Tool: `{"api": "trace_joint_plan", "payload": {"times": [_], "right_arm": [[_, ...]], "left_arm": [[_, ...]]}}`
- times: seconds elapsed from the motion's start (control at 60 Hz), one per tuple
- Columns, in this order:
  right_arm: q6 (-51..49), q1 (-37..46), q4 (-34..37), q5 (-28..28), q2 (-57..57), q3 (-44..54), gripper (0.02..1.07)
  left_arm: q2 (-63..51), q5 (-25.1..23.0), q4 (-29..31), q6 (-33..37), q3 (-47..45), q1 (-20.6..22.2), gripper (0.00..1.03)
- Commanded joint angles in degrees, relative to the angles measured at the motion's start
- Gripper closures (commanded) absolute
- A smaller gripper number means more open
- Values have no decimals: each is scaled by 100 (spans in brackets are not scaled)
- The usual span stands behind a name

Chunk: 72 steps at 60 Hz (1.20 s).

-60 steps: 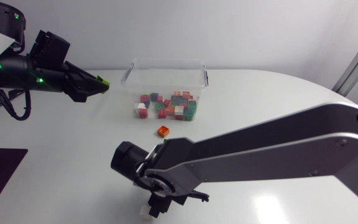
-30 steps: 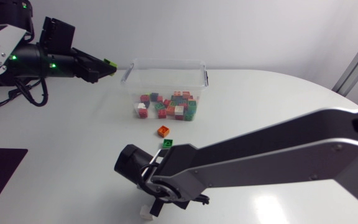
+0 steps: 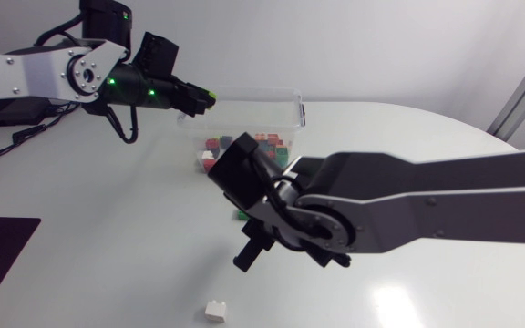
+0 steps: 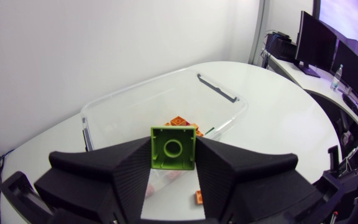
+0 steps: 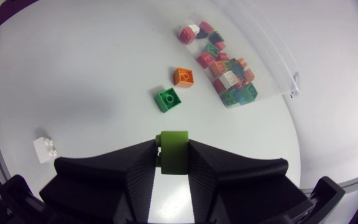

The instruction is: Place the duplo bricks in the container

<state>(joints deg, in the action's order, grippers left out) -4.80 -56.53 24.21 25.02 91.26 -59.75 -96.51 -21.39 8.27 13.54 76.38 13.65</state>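
While the left fingers [image 4: 126,168] clamp a lime duplo brick [image 4: 173,147] above the clear container [image 4: 224,98], the right fingers [image 5: 135,171] pinch a green brick [image 5: 174,152], seemingly lifted off the desk [image 5: 73,74].

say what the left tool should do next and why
Probably ease the left tool a little farther over the container, then open it. It is shut on a green brick, and in the head view its tip sits only at the container's corner rim, so releasing now might drop the brick outside.
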Motion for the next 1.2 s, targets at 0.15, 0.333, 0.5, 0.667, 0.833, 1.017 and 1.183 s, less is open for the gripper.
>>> {"api": "trace_joint_plan", "payload": {"times": [0.15,0.333,0.5,0.667,0.833,1.017,1.183], "right_arm": [[-92,433,-100,-137,-662,104,83],[-92,942,-223,-375,-803,-257,83],[-83,1294,-390,-577,-733,-679,83],[23,1707,-610,-858,-460,-1153,83],[75,1988,-953,-1043,-135,-1540,83],[225,2164,-1261,-1245,252,-1892,83],[348,2296,-1621,-1412,612,-2146,83]], "left_arm": [[-870,522,-291,-343,747,112,61],[-1256,768,-441,-493,1063,129,15],[-799,759,-291,-255,756,147,6],[282,275,210,588,-123,164,6],[1134,-103,1010,1678,-1002,305,6],[1547,-111,1871,2812,-1705,648,6],[1556,-85,2161,3313,-2136,920,7]]}}
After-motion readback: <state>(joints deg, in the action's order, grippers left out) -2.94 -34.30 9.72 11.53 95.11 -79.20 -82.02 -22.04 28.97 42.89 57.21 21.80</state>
